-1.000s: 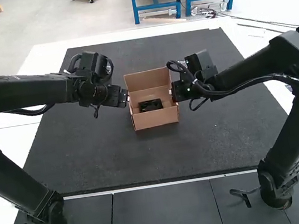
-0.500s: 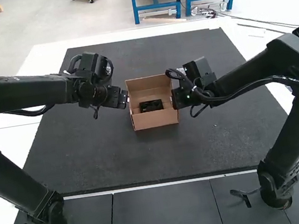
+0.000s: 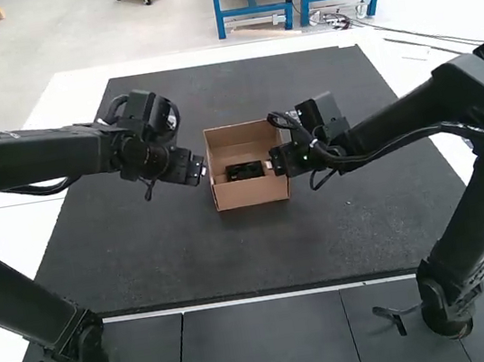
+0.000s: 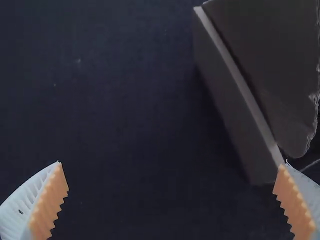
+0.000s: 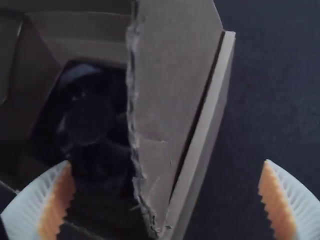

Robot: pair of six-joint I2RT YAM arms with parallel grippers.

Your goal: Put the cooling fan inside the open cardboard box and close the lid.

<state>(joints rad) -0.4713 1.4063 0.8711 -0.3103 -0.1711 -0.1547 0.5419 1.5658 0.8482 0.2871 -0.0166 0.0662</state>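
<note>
As the high view shows, the cardboard box (image 3: 250,191) sits on the black mat (image 3: 143,250) with the cooling fan (image 3: 244,171) inside, the left end effector (image 3: 196,168) just left of it and the right end effector (image 3: 275,163) at its right wall. From the left wrist, the fingers spread wide beside a box corner. From the right wrist, the fingers gape wide, straddling that wall.

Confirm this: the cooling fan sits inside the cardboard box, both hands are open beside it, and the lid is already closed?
The lid is not closed. The high view shows the cardboard box open at the top, with the cooling fan visible inside. The left hand and right hand are open beside it, as you said.
</note>
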